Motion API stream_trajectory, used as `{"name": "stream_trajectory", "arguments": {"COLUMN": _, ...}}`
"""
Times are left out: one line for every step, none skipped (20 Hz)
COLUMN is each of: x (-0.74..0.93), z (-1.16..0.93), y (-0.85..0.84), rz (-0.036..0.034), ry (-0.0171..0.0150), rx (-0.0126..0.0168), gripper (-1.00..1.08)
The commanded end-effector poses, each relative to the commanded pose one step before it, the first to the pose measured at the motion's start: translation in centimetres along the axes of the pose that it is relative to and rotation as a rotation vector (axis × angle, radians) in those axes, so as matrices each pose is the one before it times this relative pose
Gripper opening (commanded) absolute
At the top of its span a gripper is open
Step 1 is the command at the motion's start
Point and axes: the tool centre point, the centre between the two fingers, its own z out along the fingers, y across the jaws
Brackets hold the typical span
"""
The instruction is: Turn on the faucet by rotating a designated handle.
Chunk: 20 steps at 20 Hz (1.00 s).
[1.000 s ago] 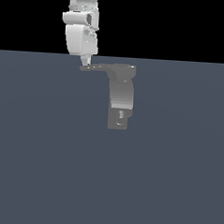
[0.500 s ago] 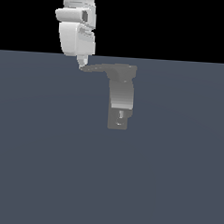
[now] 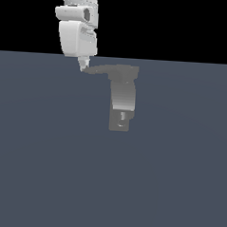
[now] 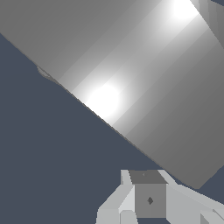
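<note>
The gripper (image 3: 82, 66) was seen in the exterior view in the upper left of the frame, below the white arm (image 3: 77, 32), with its tip at the pointed end of the handle (image 3: 101, 70); contact looked likely there, but whether the tip pressed on the blade or sat just beside it could not be resolved. How far the jaws stood apart could not be told: only one narrow pale tip was visible in the exterior view, and no object was seen clamped between fingers. In the wrist view a boxy pale finger (image 4: 148, 199) was recorded at the lower middle of the frame, close to a large, brightly lit grey surface that filled the upper right half; this surface was taken to be part of the faucet, though which part could not be determined. The faucet (image 3: 122, 101) was located just above the centre of the exterior frame, on the dark blue-grey floor (image 3: 45, 168). Its body ran downward in the frame to a boxy end with a small dark hole. The handle's long axis lay nearly horizontal in the frame, the tapered point directed toward the exterior view's left, the broad end joined to the faucet's top.
</note>
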Motion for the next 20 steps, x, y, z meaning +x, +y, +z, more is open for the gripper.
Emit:
{"name": "stream_trajectory", "arguments": {"x": 1.018, "z": 0.002, "y": 0.624, "rz": 0.00735, "ry": 0.00213, "rx": -0.00255, "gripper": -1.0}}
{"name": "stream_trajectory", "arguments": {"x": 0.208, "z": -0.004, "y": 0.25, "rz": 0.0, "ry": 0.0, "rx": 0.0, "gripper": -1.0}}
{"name": "stream_trajectory", "arguments": {"x": 0.209, "z": -0.004, "y": 0.251, "rz": 0.0, "ry": 0.0, "rx": 0.0, "gripper": -1.0}}
{"name": "stream_trajectory", "arguments": {"x": 0.209, "z": -0.004, "y": 0.252, "rz": 0.0, "ry": 0.0, "rx": 0.0, "gripper": -1.0}}
{"name": "stream_trajectory", "arguments": {"x": 0.19, "z": 0.019, "y": 0.248, "rz": -0.00046, "ry": -0.0002, "rx": -0.00047, "gripper": -1.0}}
{"name": "stream_trajectory", "arguments": {"x": 0.211, "z": -0.004, "y": 0.254, "rz": 0.0, "ry": 0.0, "rx": 0.0, "gripper": -1.0}}
{"name": "stream_trajectory", "arguments": {"x": 0.212, "z": -0.004, "y": 0.255, "rz": 0.0, "ry": 0.0, "rx": 0.0, "gripper": -1.0}}
{"name": "stream_trajectory", "arguments": {"x": 0.212, "z": -0.004, "y": 0.255, "rz": 0.0, "ry": 0.0, "rx": 0.0, "gripper": -1.0}}
{"name": "stream_trajectory", "arguments": {"x": 0.213, "z": -0.004, "y": 0.256, "rz": 0.0, "ry": 0.0, "rx": 0.0, "gripper": -1.0}}
{"name": "stream_trajectory", "arguments": {"x": 0.214, "z": -0.004, "y": 0.257, "rz": 0.0, "ry": 0.0, "rx": 0.0, "gripper": -1.0}}
{"name": "stream_trajectory", "arguments": {"x": 0.194, "z": 0.019, "y": 0.252, "rz": -0.00046, "ry": -0.00018, "rx": -0.00048, "gripper": -1.0}}
{"name": "stream_trajectory", "arguments": {"x": 0.215, "z": -0.004, "y": 0.258, "rz": 0.0, "ry": 0.0, "rx": 0.0, "gripper": -1.0}}
{"name": "stream_trajectory", "arguments": {"x": 0.216, "z": -0.005, "y": 0.259, "rz": 0.0, "ry": 0.0, "rx": 0.0, "gripper": -1.0}}
{"name": "stream_trajectory", "arguments": {"x": 0.216, "z": -0.005, "y": 0.26, "rz": 0.0, "ry": 0.0, "rx": 0.0, "gripper": -1.0}}
{"name": "stream_trajectory", "arguments": {"x": 0.217, "z": -0.005, "y": 0.26, "rz": 0.0, "ry": 0.0, "rx": 0.0, "gripper": -1.0}}
{"name": "stream_trajectory", "arguments": {"x": 0.197, "z": 0.019, "y": 0.254, "rz": -0.00046, "ry": -0.00015, "rx": -0.00049, "gripper": -1.0}}
{"name": "stream_trajectory", "arguments": {"x": 0.218, "z": -0.005, "y": 0.261, "rz": 0.0, "ry": 0.0, "rx": 0.0, "gripper": -1.0}}
{"name": "stream_trajectory", "arguments": {"x": 0.219, "z": -0.005, "y": 0.262, "rz": 0.0, "ry": 0.0, "rx": 0.0, "gripper": -1.0}}
{"name": "stream_trajectory", "arguments": {"x": 0.219, "z": -0.005, "y": 0.262, "rz": 0.0, "ry": 0.0, "rx": 0.0, "gripper": -1.0}}
{"name": "stream_trajectory", "arguments": {"x": 0.22, "z": -0.005, "y": 0.263, "rz": 0.0, "ry": 0.0, "rx": 0.0, "gripper": -1.0}}
